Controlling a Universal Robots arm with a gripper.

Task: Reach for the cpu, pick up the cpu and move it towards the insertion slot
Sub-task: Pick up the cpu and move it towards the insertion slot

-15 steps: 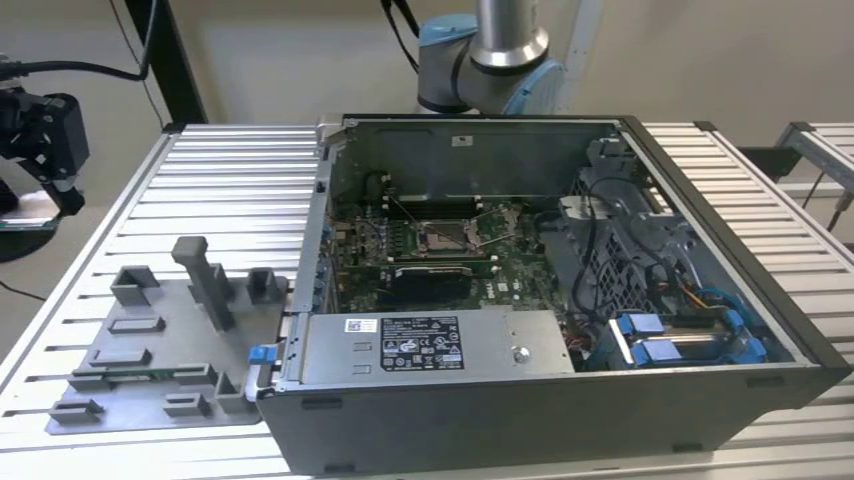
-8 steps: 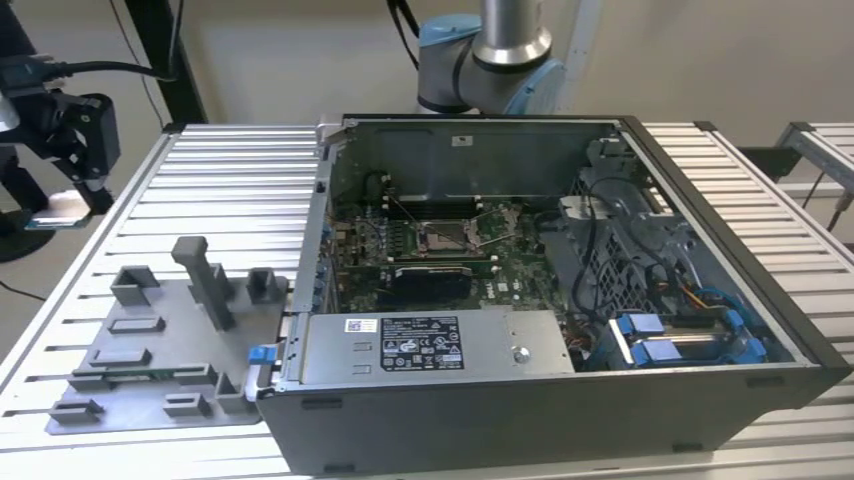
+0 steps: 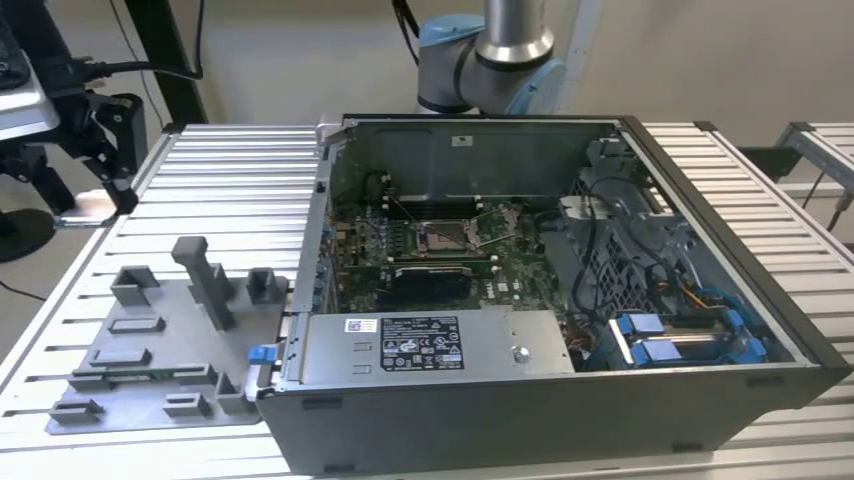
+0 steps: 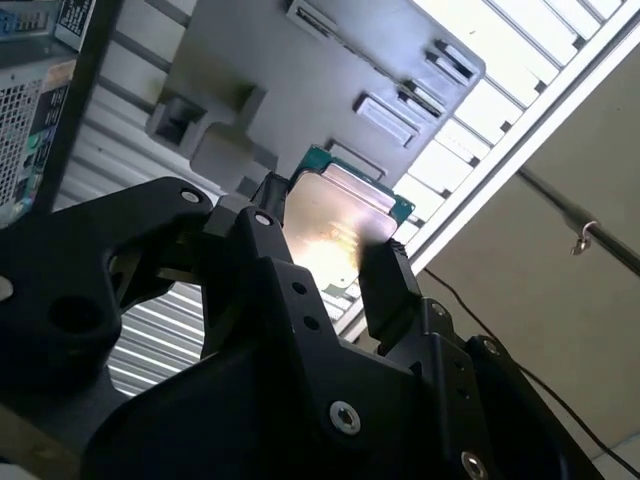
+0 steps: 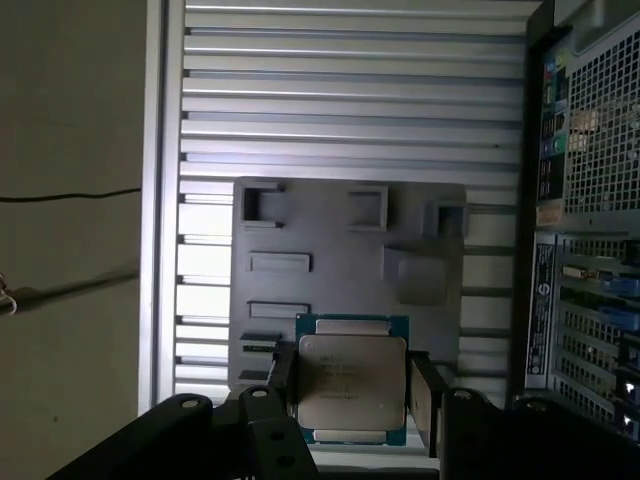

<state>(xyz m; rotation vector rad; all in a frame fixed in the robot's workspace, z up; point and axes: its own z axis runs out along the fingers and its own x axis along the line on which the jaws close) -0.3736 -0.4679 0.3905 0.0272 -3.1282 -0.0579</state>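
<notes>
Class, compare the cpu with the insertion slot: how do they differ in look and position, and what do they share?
The cpu has a solid pale metal top; the insertion slot is a shiny frame around a dark centre. The cpu sits gripped by the tool outside the case; the insertion slot sits on the green motherboard inside it. Both are square.

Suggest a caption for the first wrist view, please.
Gripper jaws shut on the cpu, over the grey fixture plate.

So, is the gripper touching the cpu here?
Touching. In the first wrist view the gripper has its fingers pressed against opposite edges of the cpu.
</notes>
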